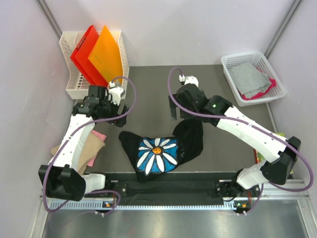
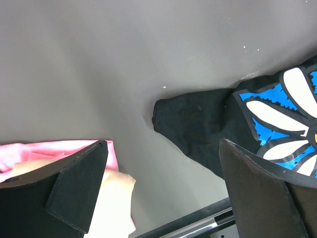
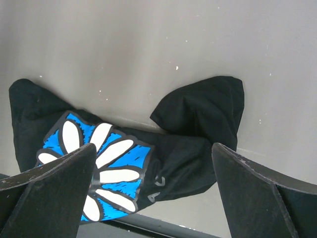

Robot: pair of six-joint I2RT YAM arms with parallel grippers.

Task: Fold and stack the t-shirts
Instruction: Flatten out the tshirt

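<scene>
Trouble, if it comes, will start with how the black shirt (image 1: 158,148) lies. It sits bunched on the tabletop (image 1: 148,89) close to the near edge, daisy print up, with one sleeve poking out to the left and another lump of cloth humped up at the right. Neither arm has hold of it. The left claw (image 2: 163,148) hangs wide open above the left sleeve with nothing between its fingers, and the right claw (image 3: 153,148) is just as wide and empty over the humped part. From where I stand, the likeliest slip is a pinch that takes several layers at once, or only the top one, so the shirt comes up as a wad instead of spreading flat. If the two arms pull unevenly it could twist. It is also near the black rail (image 1: 168,187) along the front, and a drag that way might hook the hem on it or tip cloth over the edge. The tan and pink shirts (image 1: 91,146) lie right under the left arm, near the sleeve, so a low sweep could knock that pile askew.
</scene>
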